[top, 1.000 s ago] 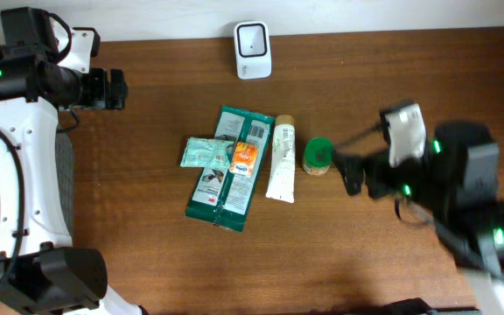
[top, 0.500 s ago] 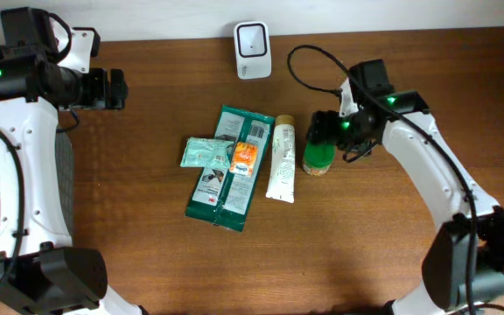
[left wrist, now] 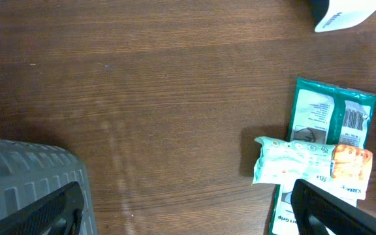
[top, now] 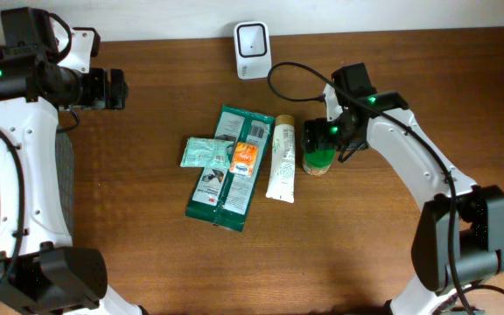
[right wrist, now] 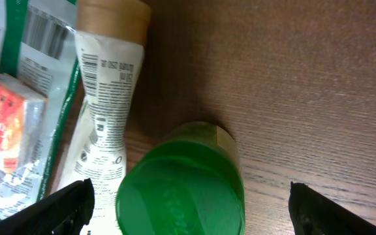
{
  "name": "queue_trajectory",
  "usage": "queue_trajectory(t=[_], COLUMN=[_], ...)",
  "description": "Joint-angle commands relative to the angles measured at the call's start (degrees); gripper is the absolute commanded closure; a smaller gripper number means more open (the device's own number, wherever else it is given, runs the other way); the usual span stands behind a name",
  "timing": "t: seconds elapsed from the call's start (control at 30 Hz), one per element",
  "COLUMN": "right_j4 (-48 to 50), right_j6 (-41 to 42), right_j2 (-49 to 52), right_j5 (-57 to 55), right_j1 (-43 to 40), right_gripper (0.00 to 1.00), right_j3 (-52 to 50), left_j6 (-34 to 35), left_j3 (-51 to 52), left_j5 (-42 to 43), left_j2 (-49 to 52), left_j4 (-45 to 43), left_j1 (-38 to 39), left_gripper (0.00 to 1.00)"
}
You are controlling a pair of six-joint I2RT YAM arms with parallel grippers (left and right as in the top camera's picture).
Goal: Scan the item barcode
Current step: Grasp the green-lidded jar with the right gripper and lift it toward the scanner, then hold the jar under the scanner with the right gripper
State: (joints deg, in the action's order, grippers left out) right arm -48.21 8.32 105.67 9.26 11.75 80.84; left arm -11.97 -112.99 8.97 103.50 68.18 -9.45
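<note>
The items lie in a cluster mid-table: a green-lidded jar, a white tube, a long green pack, a mint packet and an orange packet. A white barcode scanner stands at the far edge. My right gripper hangs open just over the jar. In the right wrist view the jar's green lid sits between the spread fingers, apart from both. My left gripper is open at the far left, holding nothing.
In the left wrist view, a grey slotted basket stands by the left finger, with the green pack and the scanner's corner to the right. The right arm's cable loops near the scanner.
The right arm has swung in from the right side of the table and now has its open jaws over the green-lidded jar. The left arm and the items have not moved.
</note>
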Motion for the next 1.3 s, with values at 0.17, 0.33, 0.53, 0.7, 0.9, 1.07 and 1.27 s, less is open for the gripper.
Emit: queue_trajectory(t=[0.17,0.33,0.53,0.7,0.9,1.07,1.27], right_j4=[-0.2,-0.8,-2.0,-11.7,-18.8,-15.9,-15.5], right_j6=[-1.9,-1.9,-1.9,-10.1,-36.7,-37.5,-38.1], right_j2=[2.7,2.7,2.7,1.1,0.5,0.5,0.1], right_j5=[-3.0,-4.0,-3.5,3.9,37.8,58.4,66.5], right_j1=[2.8,2.8,2.8,2.8,2.8,2.8,2.8], right_gripper=[0.25,0.31,0.38,0.43,0.47,0.48,0.48], right_j3=[0.5,-0.3,0.0,8.7,13.3,13.4,18.2], left_j6=[0.7,0.7,0.7,0.7,0.7,0.7,0.7], left_j3=[-0.3,-0.3,-0.3,-0.3,-0.3,-0.3,-0.3], left_j5=[0.2,0.2,0.2,0.2,0.2,0.2,0.2], left_j2=[-0.2,-0.2,-0.2,-0.2,-0.2,-0.2,-0.2], left_j4=[0.1,0.0,0.1,0.1,0.1,0.1,0.1], left_j1=[-0.1,-0.1,-0.1,-0.1,-0.1,-0.1,-0.1], left_gripper=[0.01,0.01,0.01,0.01,0.01,0.01,0.01])
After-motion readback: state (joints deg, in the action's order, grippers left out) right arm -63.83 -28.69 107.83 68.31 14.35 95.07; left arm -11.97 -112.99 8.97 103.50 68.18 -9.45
